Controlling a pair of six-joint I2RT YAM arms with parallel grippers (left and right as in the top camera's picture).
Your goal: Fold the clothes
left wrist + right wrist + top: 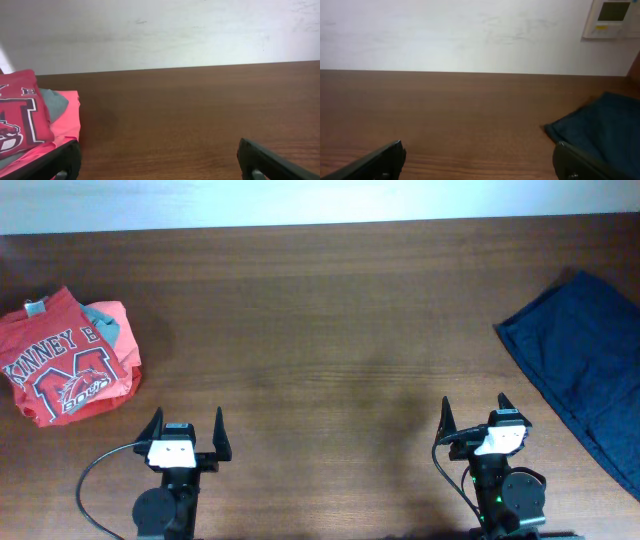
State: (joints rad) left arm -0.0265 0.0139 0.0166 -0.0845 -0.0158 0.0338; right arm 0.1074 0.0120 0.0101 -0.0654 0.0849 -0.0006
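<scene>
The clothes, a plain dark navy garment (588, 360), lie flat at the right edge of the wooden table and run out of the overhead view. They also show in the right wrist view (600, 127), ahead and to the right of my right gripper (477, 162). My right gripper (474, 412) is open and empty near the table's front edge, left of the navy garment. My left gripper (186, 428) is open and empty at the front left; in the left wrist view (157, 160) only bare table lies between its fingers.
A folded red T-shirt with white lettering (62, 365) lies at the far left on a grey and pink pile (108, 325); it also shows in the left wrist view (22, 117). A white wall runs behind the table's far edge (320, 225).
</scene>
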